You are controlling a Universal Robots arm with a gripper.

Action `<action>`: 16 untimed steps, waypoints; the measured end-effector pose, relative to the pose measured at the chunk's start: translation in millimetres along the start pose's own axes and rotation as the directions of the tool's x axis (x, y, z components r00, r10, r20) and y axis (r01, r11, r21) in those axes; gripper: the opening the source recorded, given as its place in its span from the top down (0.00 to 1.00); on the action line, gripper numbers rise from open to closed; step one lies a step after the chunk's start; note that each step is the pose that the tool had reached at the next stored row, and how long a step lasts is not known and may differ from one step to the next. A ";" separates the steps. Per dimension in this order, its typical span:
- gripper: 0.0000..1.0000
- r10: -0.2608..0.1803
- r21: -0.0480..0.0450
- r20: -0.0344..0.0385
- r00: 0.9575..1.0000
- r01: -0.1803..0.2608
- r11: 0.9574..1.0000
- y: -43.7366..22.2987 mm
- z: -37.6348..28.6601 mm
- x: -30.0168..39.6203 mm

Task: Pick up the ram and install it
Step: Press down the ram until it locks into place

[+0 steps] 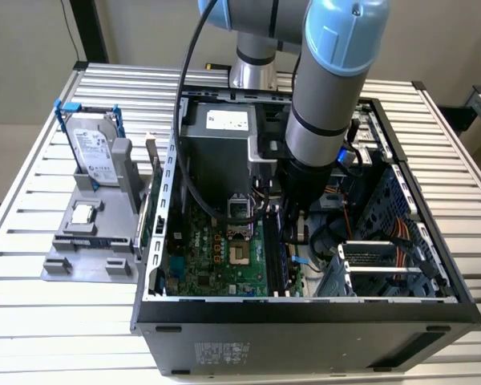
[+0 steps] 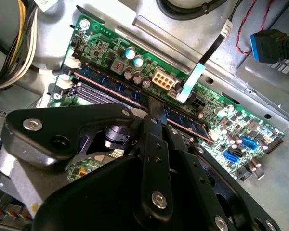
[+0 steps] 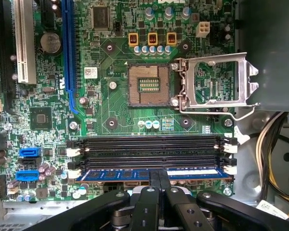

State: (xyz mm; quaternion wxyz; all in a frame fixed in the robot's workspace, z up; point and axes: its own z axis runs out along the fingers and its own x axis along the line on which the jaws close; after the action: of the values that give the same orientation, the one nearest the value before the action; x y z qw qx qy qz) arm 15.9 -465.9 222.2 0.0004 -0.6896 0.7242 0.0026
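Observation:
The ram (image 3: pixel 195 172) is a blue stick with a white label. It stands in the memory slot nearest my gripper, between the white end clips (image 3: pixel 229 169). In both wrist views my gripper (image 3: pixel 159 177) is shut on the middle of the ram's upper edge, its black fingers (image 2: pixel 156 120) pressed together over it. In the second wrist view the ram (image 2: pixel 108 85) runs out from under the fingertips along the motherboard. In the exterior view the arm reaches down into the open computer case (image 1: pixel 305 309), and the ram (image 1: pixel 284 261) shows as a dark strip below the wrist.
Three empty black memory slots (image 3: pixel 149 144) lie beside the filled one. The processor socket (image 3: pixel 147 85) is open with its metal bracket (image 3: pixel 216 82) flipped up. Cables (image 2: pixel 12 43) hang near the board. On the exterior view's left, a grey fixture (image 1: pixel 88 241) holds a hard drive (image 1: pixel 92 152) and a processor chip (image 1: pixel 82 213).

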 end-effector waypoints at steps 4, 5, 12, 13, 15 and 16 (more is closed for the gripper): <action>1.00 0.000 0.000 0.000 1.000 0.000 1.000 -0.1 4.2 0.0; 1.00 0.000 0.000 0.000 1.000 0.000 1.000 0.0 4.6 0.0; 1.00 0.000 0.000 0.001 1.000 0.000 1.000 0.0 1.7 -0.2; 1.00 0.000 0.000 0.002 1.000 0.000 1.000 0.0 0.7 -0.2; 1.00 0.000 0.000 0.002 1.000 0.000 1.000 0.0 -2.6 -0.2; 1.00 0.000 0.000 0.001 1.000 0.000 1.000 0.0 -4.7 -0.1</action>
State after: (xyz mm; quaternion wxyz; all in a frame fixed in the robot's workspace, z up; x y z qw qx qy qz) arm 15.9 -465.8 226.9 0.0007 -0.6896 0.7242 0.0028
